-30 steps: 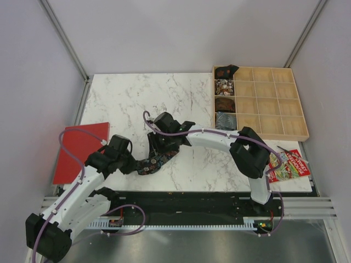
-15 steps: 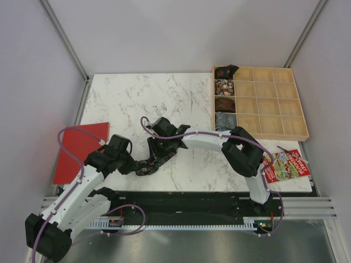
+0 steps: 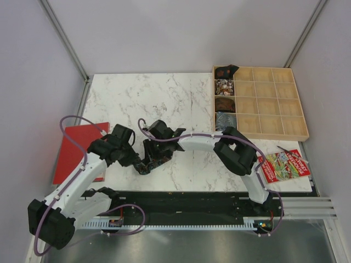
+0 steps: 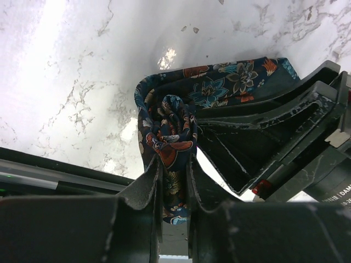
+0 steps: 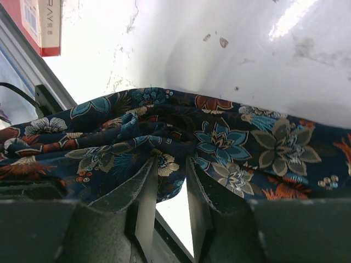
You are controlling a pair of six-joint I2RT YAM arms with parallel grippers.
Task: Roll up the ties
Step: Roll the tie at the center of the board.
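Since a second ago the right arm is drawing its wrist leftward and nearer, and the left arm is raising its elbow and swinging in to meet it. As a result the tie [image 3: 147, 164] is bunching into a tighter bundle than the looser strip it was.

That tie is lying on the desk [image 3: 181, 101] close to the near edge, left of centre, caught between both arms. The left fingers [image 3: 137, 160] are nearly closed, with only fabric between them. They are pinching the coiled end, where a small rosette of cloth is showing just past their tips. This looks like the core of the roll, being gripped so it does not spring open. Just beyond, the right fingers [image 3: 156, 155] are likewise squeezing down on a raised fold of the wider, flatter part. They are probably keeping that length taut and lifted so it can wind around the core rather than drag on the desk.

Further left, a red sheet [image 3: 74, 150] is lying partly under the left arm, out of the way. At the near right a colourful booklet [image 3: 286, 166] is sitting untouched. At the far right a wooden tray [image 3: 274, 112] is holding four rolled ties [image 3: 224, 104] in its left column, so it is likely waiting for this one as well.
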